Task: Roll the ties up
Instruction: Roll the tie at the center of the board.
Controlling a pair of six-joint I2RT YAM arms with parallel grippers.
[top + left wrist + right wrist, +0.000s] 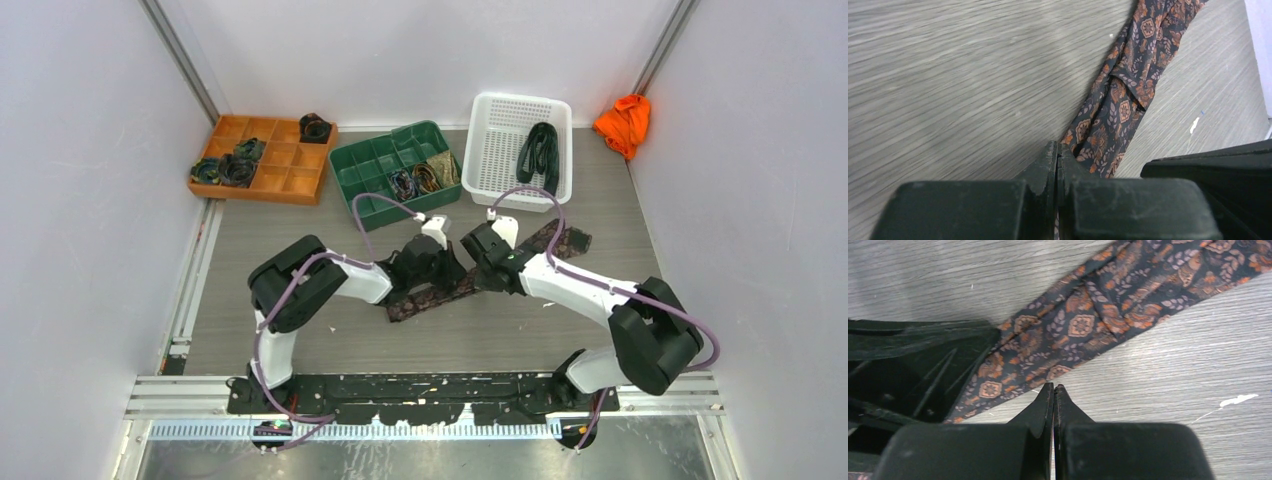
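Note:
A dark tie with an orange floral pattern (562, 240) lies flat and diagonal on the table, partly folded. It also shows in the left wrist view (1128, 85) and the right wrist view (1083, 325). My left gripper (450, 278) is shut, its tips (1058, 150) down at the tie's edge with fabric running under the fingers. I cannot see fabric between the tips. My right gripper (478, 282) is shut, its tips (1053, 387) over bare table just beside the tie's near edge. The two grippers are close together over the tie's middle.
An orange tray (290, 182) at the back left holds coiled ties (225, 170). A green tray (370, 160) holds more coils (425, 178). A white basket (485, 150) holds a black tie (540, 150). An orange cloth lump (623, 122) lies at the back right.

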